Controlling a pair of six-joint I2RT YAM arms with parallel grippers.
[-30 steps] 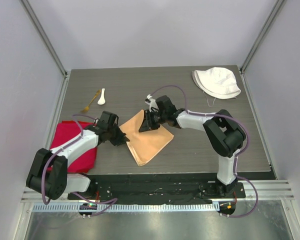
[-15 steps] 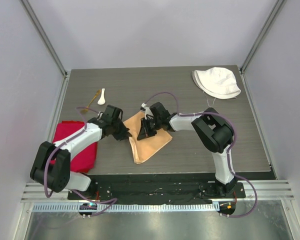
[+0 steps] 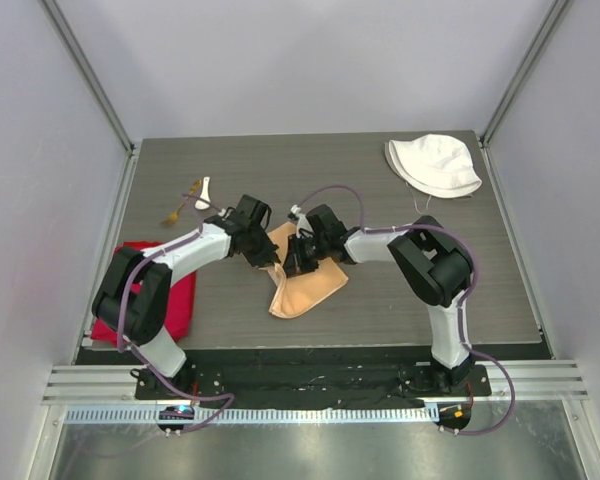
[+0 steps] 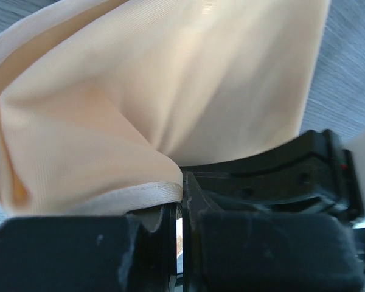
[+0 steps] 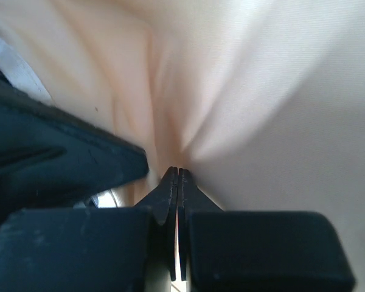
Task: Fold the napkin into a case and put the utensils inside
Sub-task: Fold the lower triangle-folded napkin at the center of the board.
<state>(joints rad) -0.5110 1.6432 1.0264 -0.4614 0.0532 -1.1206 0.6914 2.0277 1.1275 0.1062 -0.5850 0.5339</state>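
Observation:
The peach-orange napkin [image 3: 305,285] lies bunched and partly folded at the table's middle, its lower end drooping toward the near edge. My left gripper [image 3: 270,258] is shut on the napkin's hemmed edge [image 4: 140,194], cloth filling the left wrist view. My right gripper [image 3: 298,258] is shut on a pinch of the napkin [image 5: 188,146] right beside the left one. In each wrist view the other arm's black gripper shows close by. The white spoon [image 3: 204,192] and gold fork [image 3: 183,202] lie at the far left of the table, apart from the cloth.
A bright red cloth [image 3: 170,300] lies at the near left, partly under my left arm. A white fabric hat [image 3: 432,165] sits at the far right corner. Grey walls and metal posts frame the table.
My left gripper has swept right and farther back, carrying the napkin's left corner over onto the cloth. The right gripper shifted slightly. The napkin went from a flat diamond to a narrower bunched shape.

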